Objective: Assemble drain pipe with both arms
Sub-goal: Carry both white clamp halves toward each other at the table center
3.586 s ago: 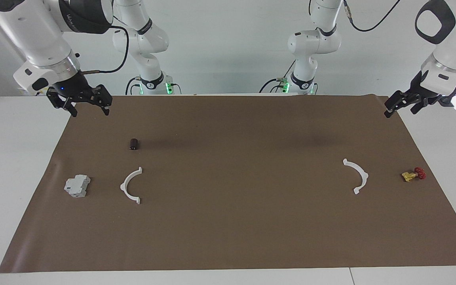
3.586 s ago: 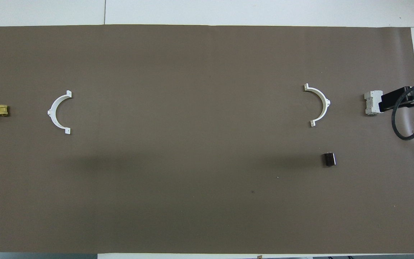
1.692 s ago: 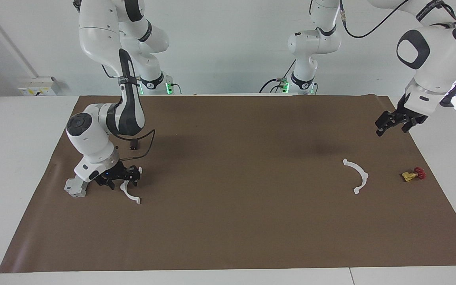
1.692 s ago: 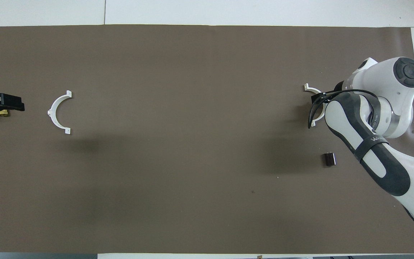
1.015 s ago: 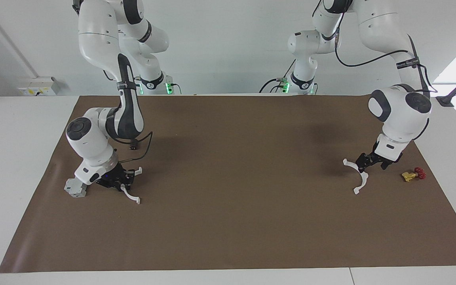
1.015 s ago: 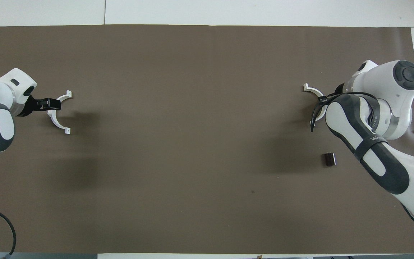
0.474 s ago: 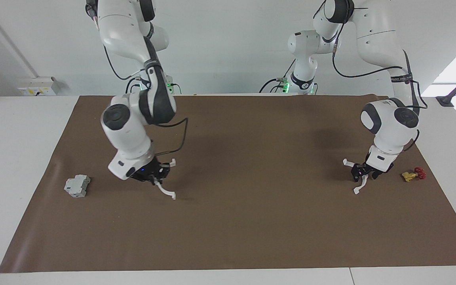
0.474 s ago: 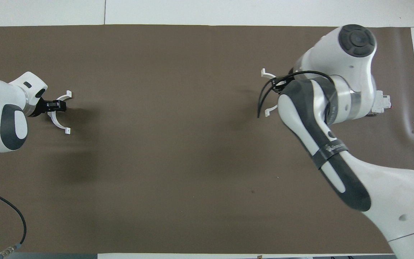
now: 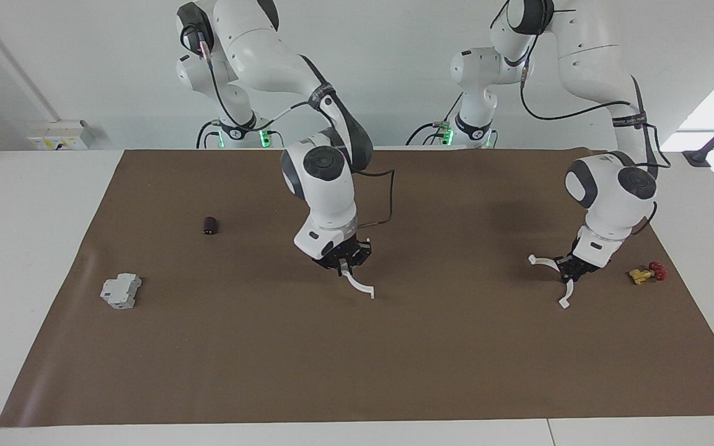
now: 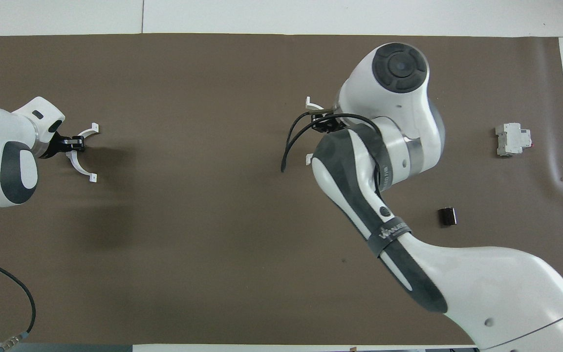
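While overhead hides right hand [image 9: 346, 265], facing shows half-ring [image 9: 357, 284] (gripped).

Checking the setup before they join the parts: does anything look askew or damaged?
Only the brown mat: it is rippled at its edge beside the grey block, at the right arm's end. Nothing looks spilled or broken.

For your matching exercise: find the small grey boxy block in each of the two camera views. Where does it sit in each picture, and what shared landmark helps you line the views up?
Facing view: the grey block lies on the brown mat near the picture's left edge, below the middle.
Overhead view: the grey block lies near the picture's right edge, above the middle.
Shared landmark: the small dark cylinder, a little nearer to the robots than the block in both views.
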You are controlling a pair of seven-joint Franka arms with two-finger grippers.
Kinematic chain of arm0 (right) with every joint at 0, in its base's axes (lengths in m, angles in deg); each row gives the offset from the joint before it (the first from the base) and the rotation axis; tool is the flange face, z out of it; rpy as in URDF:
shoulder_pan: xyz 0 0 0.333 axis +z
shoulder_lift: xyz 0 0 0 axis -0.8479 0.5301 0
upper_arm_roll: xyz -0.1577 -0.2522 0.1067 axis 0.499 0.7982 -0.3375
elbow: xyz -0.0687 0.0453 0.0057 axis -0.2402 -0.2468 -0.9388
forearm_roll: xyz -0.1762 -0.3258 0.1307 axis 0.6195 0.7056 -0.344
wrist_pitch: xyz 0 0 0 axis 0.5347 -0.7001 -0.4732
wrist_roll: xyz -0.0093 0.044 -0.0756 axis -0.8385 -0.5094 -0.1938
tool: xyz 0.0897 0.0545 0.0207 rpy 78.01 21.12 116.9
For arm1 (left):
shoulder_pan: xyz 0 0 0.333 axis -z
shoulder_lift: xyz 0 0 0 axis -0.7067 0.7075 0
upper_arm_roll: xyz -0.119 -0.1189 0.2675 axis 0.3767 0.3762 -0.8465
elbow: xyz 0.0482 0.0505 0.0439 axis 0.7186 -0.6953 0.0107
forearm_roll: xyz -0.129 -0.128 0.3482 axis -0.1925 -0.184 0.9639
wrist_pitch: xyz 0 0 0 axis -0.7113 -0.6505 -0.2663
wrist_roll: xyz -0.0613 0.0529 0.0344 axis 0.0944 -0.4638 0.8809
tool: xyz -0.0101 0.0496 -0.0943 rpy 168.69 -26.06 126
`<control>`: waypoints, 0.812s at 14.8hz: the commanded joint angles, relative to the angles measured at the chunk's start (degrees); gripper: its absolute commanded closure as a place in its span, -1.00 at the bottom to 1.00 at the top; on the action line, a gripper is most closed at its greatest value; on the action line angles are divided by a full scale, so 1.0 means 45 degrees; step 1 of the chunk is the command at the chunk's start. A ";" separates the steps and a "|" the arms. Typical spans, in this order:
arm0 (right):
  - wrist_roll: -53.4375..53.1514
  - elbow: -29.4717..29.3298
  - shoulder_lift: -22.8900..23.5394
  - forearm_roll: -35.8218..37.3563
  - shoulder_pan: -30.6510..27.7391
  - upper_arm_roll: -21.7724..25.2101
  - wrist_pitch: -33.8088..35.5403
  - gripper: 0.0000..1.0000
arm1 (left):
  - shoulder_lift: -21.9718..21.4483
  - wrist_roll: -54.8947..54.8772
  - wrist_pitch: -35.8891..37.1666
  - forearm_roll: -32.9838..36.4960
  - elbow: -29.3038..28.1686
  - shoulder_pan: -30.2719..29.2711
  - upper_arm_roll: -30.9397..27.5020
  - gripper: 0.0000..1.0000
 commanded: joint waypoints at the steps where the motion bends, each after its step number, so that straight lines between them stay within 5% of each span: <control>1: -0.0087 0.0015 0.0365 0.0356 0.0366 0.0003 -0.0260 1.00 | -0.0839 0.0089 0.0952 0.0219 0.0052 0.0151 -0.0091 1.00; 6: 0.0049 0.0522 0.0543 0.0377 0.0603 -0.0017 -0.0884 0.96 | -0.0783 0.0868 0.1952 0.0277 0.1244 0.1379 -0.0149 1.00; 8: 0.0030 0.1126 0.0562 0.0377 0.0739 0.0003 -0.1623 0.78 | -0.0764 0.0909 0.1816 0.0278 0.1245 0.1984 -0.0149 1.00; 9: 0.0030 0.1380 0.0562 0.0377 0.0836 0.0003 -0.1976 0.43 | -0.0764 0.0929 0.1777 0.0278 0.1245 0.2374 -0.0149 1.00; 11: 0.0030 0.1345 0.0543 0.0377 0.0837 0.0003 -0.2038 -0.99 | -0.0764 0.0948 0.1699 0.0278 0.1245 0.3194 -0.0149 1.00; 12: 0.0030 0.1189 0.0523 0.0396 0.0837 0.0003 -0.1999 -1.00 | -0.0744 0.1123 0.1659 0.0278 0.1245 0.3604 -0.0149 1.00</control>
